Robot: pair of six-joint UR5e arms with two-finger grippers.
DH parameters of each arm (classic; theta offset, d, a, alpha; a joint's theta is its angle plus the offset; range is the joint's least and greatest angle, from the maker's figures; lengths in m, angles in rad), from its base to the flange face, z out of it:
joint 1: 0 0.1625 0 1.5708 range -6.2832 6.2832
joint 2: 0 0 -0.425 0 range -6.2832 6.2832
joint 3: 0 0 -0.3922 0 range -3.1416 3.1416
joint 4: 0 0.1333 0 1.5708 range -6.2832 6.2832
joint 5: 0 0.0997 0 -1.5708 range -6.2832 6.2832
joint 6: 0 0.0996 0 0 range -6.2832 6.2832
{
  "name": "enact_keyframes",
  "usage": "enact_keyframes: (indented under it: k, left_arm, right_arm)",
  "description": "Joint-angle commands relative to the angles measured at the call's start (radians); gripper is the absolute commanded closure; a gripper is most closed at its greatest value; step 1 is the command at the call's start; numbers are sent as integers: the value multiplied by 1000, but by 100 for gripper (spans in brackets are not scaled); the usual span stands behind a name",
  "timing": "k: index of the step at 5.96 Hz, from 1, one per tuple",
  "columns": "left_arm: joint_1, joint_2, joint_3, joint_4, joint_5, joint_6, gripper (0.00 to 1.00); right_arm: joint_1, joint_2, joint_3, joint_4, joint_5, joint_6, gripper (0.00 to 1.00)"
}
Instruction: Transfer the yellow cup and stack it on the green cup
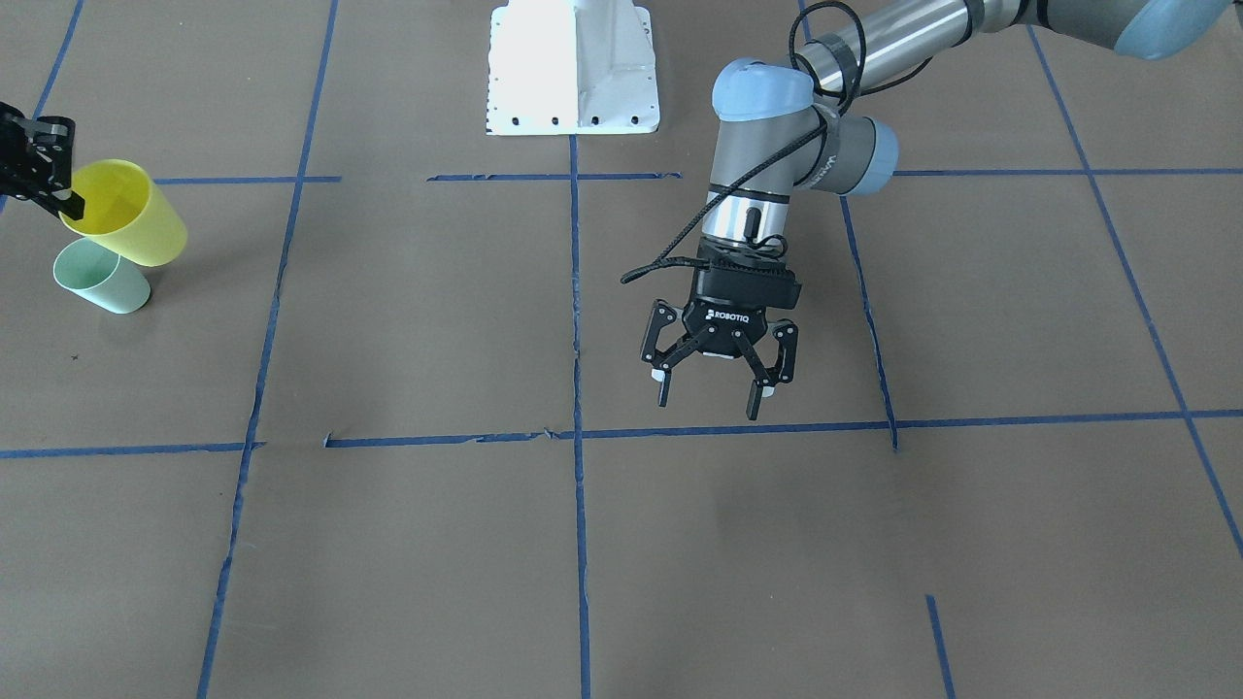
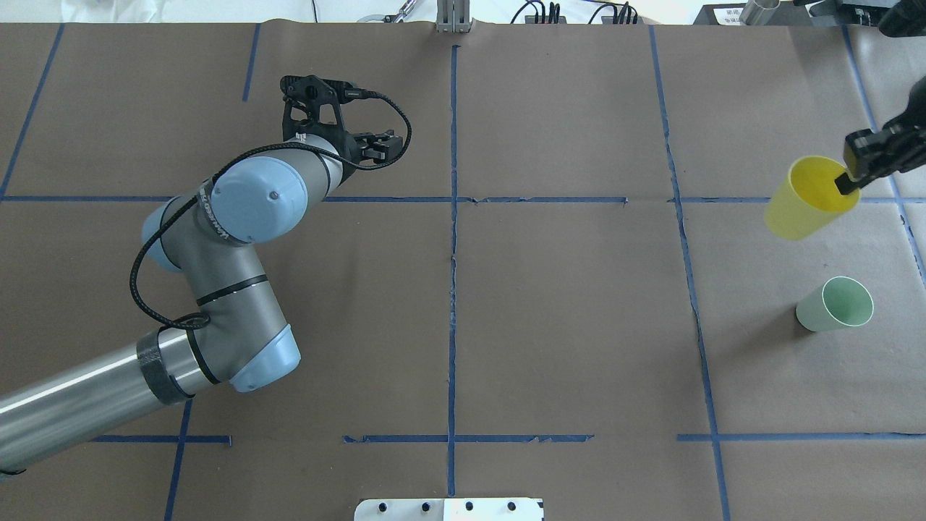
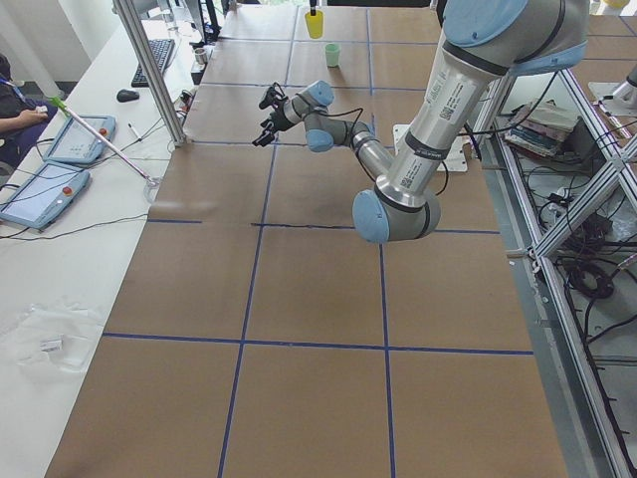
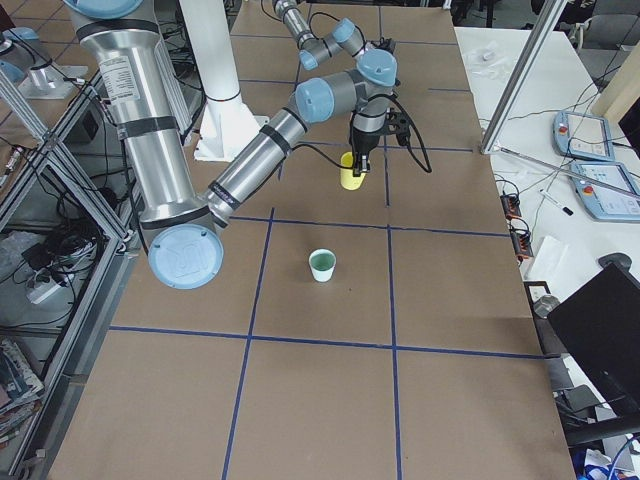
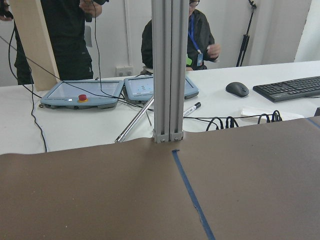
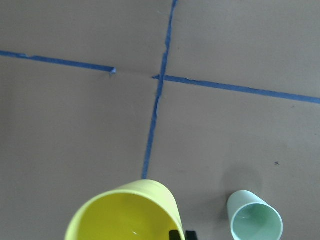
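My right gripper (image 1: 68, 202) is shut on the rim of the bright yellow cup (image 1: 124, 216), with one finger inside it. It holds the cup tilted above the table at the robot's far right. The cup also shows in the overhead view (image 2: 806, 202) and the right wrist view (image 6: 125, 212). The pale mint-green cup (image 1: 102, 278) stands upright and empty on the brown paper beside and below it, apart from it (image 2: 835, 304) (image 6: 255, 222). My left gripper (image 1: 714, 388) is open and empty above the table's middle-left, far from both cups.
The white robot base plate (image 1: 573, 68) sits at the robot's edge of the table. Blue tape lines (image 2: 453, 289) cross the brown paper. An aluminium post (image 5: 167, 70) stands at the far edge. Behind it are people, tablets and a keyboard.
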Motion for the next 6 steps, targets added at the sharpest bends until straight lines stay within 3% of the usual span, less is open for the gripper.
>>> enact_keyframes:
  k: [1,2,3,6]
  left_arm:
    - [-66,36,-111,227,-254,-52,0]
    - [-77,38,-139,285,-256,-58,1]
    - [-79,41,-139,286,-256,-59,2]
    - [-79,39,-154,286,-256,-60,0]
  right_arm:
    - [23,-198,-1,167,-7,-89,100]
    - [23,-287,-22,298,-5,-87,100]
    - [23,-288,-80,353,-5,-78,100]
    - [22,-282,-166,355,-4,-87,100]
